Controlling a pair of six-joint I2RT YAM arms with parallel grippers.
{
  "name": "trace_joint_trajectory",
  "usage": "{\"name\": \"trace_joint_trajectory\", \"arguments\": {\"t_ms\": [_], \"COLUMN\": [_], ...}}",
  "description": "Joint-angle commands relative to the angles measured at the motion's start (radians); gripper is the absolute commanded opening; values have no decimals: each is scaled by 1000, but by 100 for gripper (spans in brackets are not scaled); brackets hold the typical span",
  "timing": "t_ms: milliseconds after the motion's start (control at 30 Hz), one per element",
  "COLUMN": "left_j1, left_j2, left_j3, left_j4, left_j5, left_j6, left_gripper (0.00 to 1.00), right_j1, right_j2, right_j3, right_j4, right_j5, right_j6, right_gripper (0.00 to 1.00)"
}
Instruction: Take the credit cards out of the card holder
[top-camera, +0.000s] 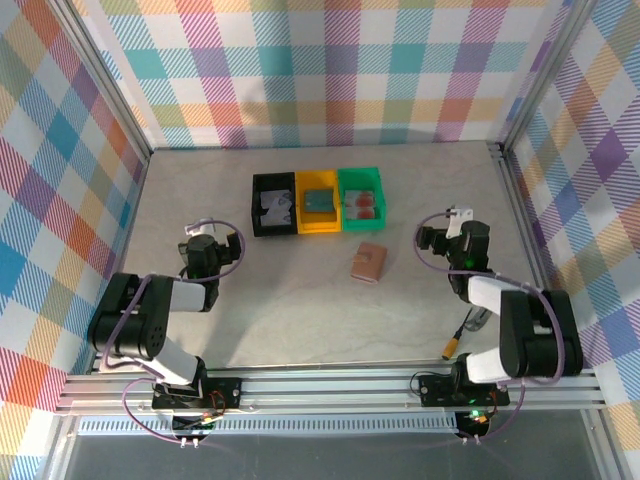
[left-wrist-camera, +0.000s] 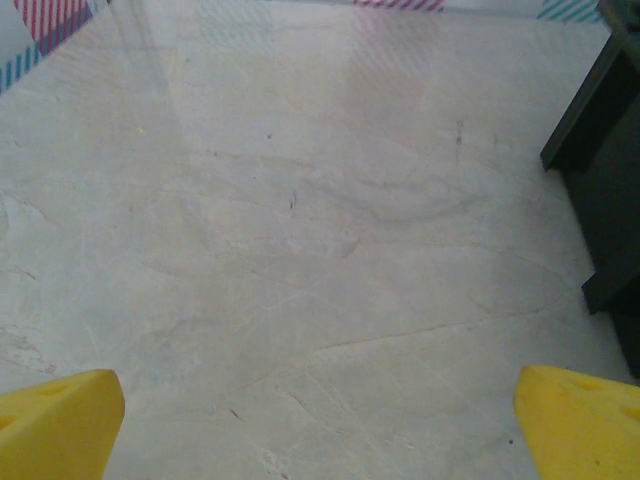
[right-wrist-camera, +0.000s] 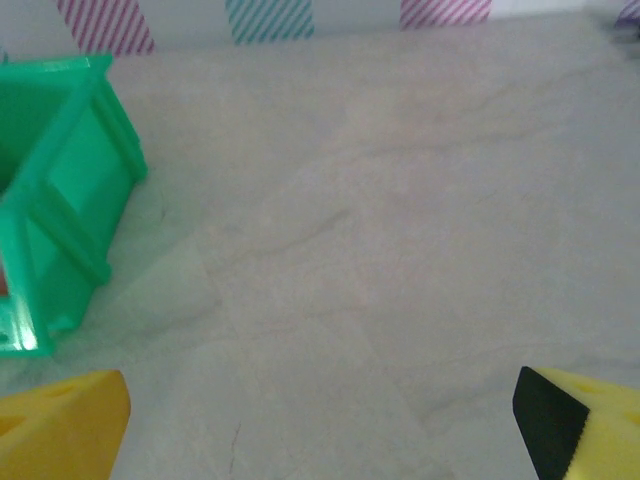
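Now the card holder (top-camera: 370, 262) lies between left gripper (top-camera: 207, 232) and right gripper (top-camera: 452, 222); both spread wide, empty.

Lab cell: plaid walls (top-camera: 330, 60), aluminium frame (top-camera: 330, 385)

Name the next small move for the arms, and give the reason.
Probably swing the right claw left toward the card holder. The holder lies on the table, seemingly folded shut and untouched, nearer the right arm. Both that claw and the left claw stand open and empty.
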Motion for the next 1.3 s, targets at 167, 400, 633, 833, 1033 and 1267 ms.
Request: {"name": "trace_joint_trajectory", "arguments": {"t_ms": [167, 400, 633, 833, 1033, 1267], "left_j1": [-6, -9, -245, -485, -573, -595], "left_j2": [-433, -425, -481, -450, -425, -422], "left_j3": [230, 551, 482, 451, 401, 344], "left_j4": [-539, -1171, -1198, -1247, -1188, -1102], "left_j5": [-32, 125, 15, -70, -10, 57], "left_j6": [-230, -610, -659, -686, -708, -695], "left_gripper": [100, 100, 100, 100, 100, 100], "right_j1": [44, 62, 176, 292, 437, 544], "right_j2": [-310, -471, -321, -242, -187, -79], "right_j3": [137, 180, 378, 425, 423, 447], "right_j4": [-303, -601, -1027, -1195, -1228, -1212], "right_j5": [27, 96, 136, 174, 158, 153], "right_j6": [299, 653, 587, 566, 582, 614], "right_gripper": [99, 99, 99, 98, 93, 89]}}
